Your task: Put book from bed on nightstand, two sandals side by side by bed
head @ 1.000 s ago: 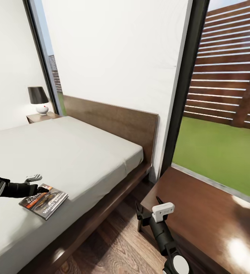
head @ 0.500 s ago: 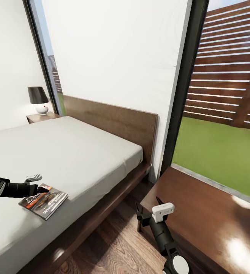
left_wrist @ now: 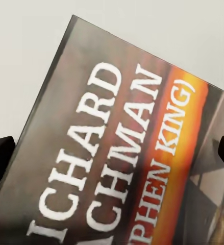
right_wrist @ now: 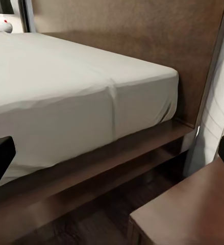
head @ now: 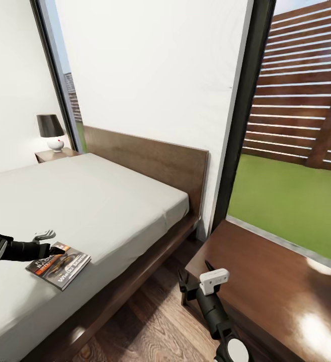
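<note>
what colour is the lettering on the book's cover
White, on a dark cover with an orange band; the book shows best in the left wrist view.

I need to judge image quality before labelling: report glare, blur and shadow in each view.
Head view: sharp overall, with bright glare patches on the glossy nightstand and the left pincer at the book. Left wrist view: the book sits very close, its white lettering soft and blurred at the edges. Right wrist view: evenly lit mattress of the bed, with dark shadow under its frame.
</note>
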